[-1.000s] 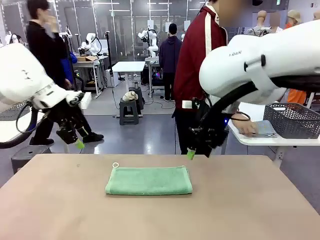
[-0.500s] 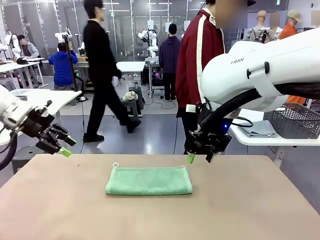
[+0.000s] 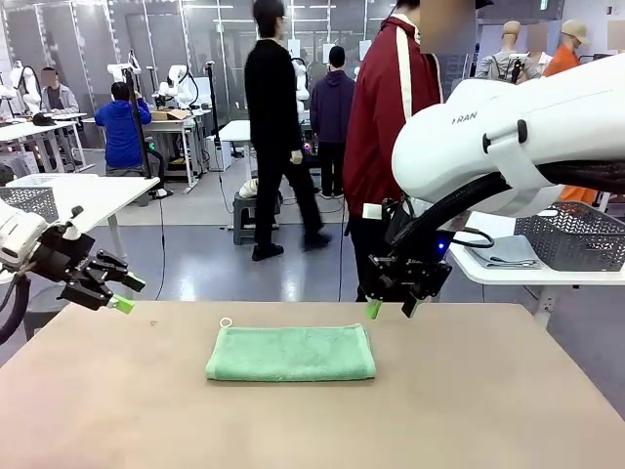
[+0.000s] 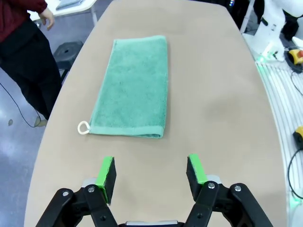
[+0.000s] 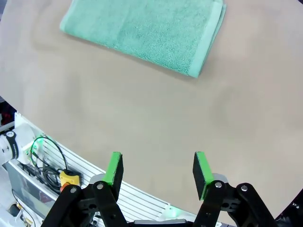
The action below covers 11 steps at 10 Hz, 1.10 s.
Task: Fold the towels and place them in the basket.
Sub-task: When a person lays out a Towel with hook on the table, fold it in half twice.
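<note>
- On the middle of the tan tabletop lies a mint green terry-cloth towel, folded into a long flat rectangle, with its small white loop at the far left corner.
- The left gripper hovers by the table's far left edge, well apart from the towel. Its jaws are apart and hold nothing, and its wrist view shows bare table between the green pads and the towel's loop end.
- The right gripper hangs near the towel's far right corner without touching it, jaws apart and empty.
- A dark grey lattice-sided plastic basket sits on a white side table at the right, well apart from the towel, with a pale folded cloth just beside it.
- A person in a dark red jacket stands at the far side.
</note>
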Tool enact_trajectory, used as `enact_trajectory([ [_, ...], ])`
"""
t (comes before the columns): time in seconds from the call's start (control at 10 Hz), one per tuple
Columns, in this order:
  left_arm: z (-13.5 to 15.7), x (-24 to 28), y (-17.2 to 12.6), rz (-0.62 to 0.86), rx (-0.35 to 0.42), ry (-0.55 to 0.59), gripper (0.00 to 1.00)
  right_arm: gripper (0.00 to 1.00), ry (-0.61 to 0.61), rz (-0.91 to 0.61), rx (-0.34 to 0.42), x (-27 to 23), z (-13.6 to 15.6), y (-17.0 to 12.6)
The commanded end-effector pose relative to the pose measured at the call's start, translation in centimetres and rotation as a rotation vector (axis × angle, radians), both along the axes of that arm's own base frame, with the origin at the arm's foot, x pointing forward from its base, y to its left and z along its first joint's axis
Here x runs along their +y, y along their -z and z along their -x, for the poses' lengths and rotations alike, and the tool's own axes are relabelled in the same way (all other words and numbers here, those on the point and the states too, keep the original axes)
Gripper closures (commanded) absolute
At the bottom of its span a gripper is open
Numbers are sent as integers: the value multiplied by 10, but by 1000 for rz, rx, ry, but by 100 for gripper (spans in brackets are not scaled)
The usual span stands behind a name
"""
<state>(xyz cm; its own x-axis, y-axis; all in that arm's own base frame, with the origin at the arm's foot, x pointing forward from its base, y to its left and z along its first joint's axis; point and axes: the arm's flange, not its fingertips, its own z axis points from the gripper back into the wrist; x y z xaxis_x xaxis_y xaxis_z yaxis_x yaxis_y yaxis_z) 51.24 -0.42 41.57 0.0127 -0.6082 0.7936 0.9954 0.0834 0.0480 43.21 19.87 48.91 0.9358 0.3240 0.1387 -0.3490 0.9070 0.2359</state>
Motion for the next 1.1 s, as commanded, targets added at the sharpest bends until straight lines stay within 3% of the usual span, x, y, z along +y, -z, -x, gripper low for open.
enact_trajectory([
  [0.0,1,5,1,-10,9,-8,24,26,-20,7,1,-1,-4,-1],
  [0.1,1,5,1,-10,9,-8,24,26,0,0,0,0,0,0],
  [0.2,1,5,1,-10,9,-8,24,26,104,40,43,8,-5,5],
  [0.4,1,5,1,-10,9,-8,24,26,230,63,-10,20,-19,26],
  [0.7,1,5,1,-10,9,-8,24,26,290,116,-115,37,-39,53],
  [1.0,1,5,1,-10,9,-8,24,26,319,174,-84,49,-63,87],
])
